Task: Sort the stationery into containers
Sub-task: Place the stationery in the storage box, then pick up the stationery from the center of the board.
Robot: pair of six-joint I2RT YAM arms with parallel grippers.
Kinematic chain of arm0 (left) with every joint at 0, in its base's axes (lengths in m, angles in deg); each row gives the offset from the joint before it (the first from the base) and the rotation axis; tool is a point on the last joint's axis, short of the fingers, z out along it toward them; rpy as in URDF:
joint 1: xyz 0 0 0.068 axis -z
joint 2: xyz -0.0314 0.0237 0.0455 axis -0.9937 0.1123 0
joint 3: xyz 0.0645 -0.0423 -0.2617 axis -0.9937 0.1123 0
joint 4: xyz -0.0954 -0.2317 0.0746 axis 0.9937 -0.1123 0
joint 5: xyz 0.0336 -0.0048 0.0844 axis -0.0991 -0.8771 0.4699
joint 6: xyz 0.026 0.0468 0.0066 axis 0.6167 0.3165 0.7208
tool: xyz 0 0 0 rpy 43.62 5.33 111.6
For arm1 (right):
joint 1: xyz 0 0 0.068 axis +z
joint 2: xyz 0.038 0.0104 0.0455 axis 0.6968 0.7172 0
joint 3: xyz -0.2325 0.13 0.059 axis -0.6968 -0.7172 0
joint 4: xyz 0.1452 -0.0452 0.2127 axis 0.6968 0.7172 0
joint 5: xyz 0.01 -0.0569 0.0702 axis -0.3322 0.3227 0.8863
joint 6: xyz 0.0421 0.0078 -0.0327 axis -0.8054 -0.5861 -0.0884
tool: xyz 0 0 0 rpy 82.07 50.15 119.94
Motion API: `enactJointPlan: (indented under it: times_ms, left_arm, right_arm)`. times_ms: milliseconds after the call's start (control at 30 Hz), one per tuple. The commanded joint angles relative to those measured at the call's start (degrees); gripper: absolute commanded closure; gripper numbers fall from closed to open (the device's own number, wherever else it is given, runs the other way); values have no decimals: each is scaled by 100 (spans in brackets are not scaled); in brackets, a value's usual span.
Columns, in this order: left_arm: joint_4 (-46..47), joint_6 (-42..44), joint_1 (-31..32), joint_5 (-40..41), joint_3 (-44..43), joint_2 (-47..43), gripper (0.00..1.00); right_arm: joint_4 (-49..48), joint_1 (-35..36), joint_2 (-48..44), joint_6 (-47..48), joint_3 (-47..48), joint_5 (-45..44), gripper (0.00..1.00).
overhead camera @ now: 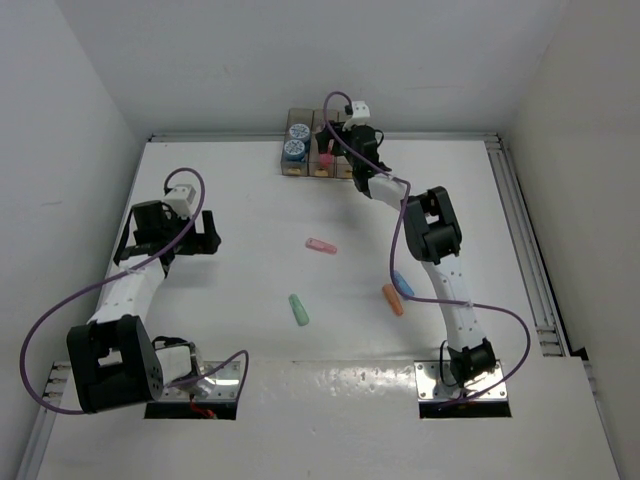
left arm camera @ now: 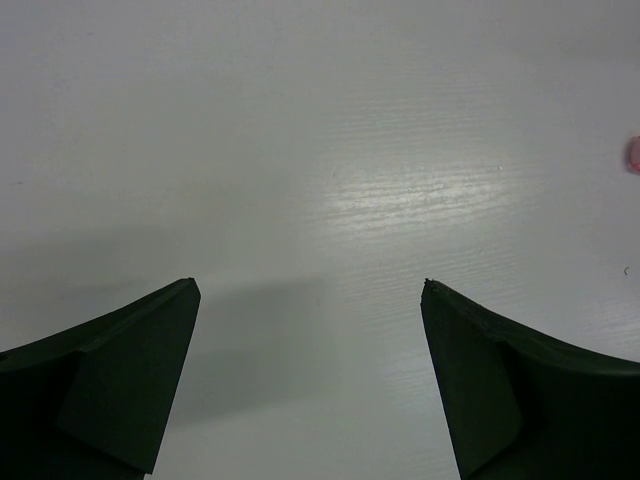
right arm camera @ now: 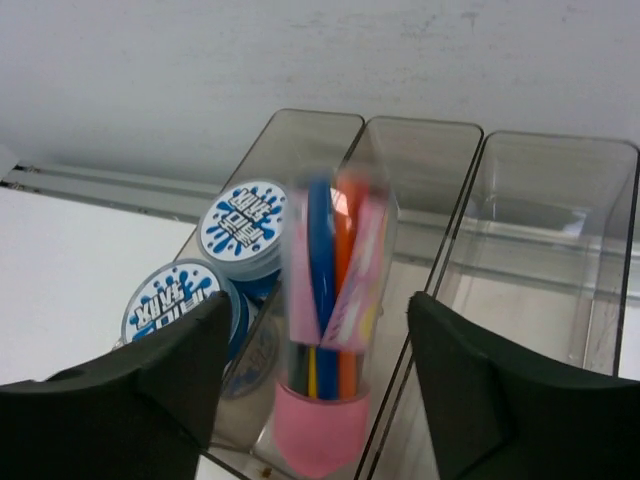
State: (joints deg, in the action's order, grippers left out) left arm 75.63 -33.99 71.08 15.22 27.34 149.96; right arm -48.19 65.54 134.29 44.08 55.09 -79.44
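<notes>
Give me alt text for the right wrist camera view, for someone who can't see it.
A blurred clear capsule with a pink cap, coloured pieces inside, stands between the open right gripper's black fingers, touching neither, at the middle of three joined translucent bins. The left bin holds two blue-and-white round cylinders.

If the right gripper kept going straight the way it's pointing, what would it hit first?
Most likely the pink-capped capsule, which stands in the middle bin directly between the open fingers of the right gripper. Past it is that bin's floor. The capsule looks blurred, so how near it is stays unclear.
</notes>
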Motion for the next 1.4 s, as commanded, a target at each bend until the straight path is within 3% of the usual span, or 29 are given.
enactJointPlan:
  times_ms: [0, 67, 167, 267, 300, 400, 433, 533, 600, 733, 900, 1033, 1367]
  left_arm:
    - [134, -38, -63, 61, -257, -3, 0]
    - [134, -47, -54, 43, -327, -20, 0]
    - [160, -221, -54, -27, -441, -38, 0]
    - [177, -240, -63, -106, -555, -152, 0]
    - [186, -197, -63, -124, -582, -196, 0]
    - [99, -135, -80, -168, -626, -398, 0]
    - [64, -126, -80, -176, -609, -503, 0]
    - [-77, 85, -80, -220, -512, -679, 0]
    - [-130, 103, -71, -212, -433, -758, 0]
    - [-279, 85, -71, -177, -476, -759, 0]
    - [-324, 173, -80, -106, -503, -864, 0]
    - [-323, 182, -80, -106, -459, -925, 0]
    - [-262, 296, -63, -62, -248, -1005, 0]
  right_arm:
    - [-625, 43, -385, 94, 95, -70, 26]
    - [-607, 52, -605, 217, 61, -43, 21]
    - [-546, 17, -1220, 541, -193, 184, 26]
    - [-55, -123, -2177, 850, -1010, 974, 53]
    - [277, -167, -2658, 990, -1377, 1664, 63]
    - [2051, -238, -3381, 1981, -1855, 2896, 74]
    - [3092, -229, -3532, 2628, -1917, 3049, 74]
    - [4756, -115, -3867, 3440, -2242, 3436, 66]
    - [5139, 25, -4033, 3548, -2636, 3420, 58]
    - [5010, 376, -4192, 3487, -3804, 3000, 56]
    - [4283, 737, -4114, 3260, -4534, 2489, 56]
    - [3508, 738, -3947, 3048, -4835, 2295, 56]
    - [2988, 860, -3604, 3143, -4826, 2154, 48]
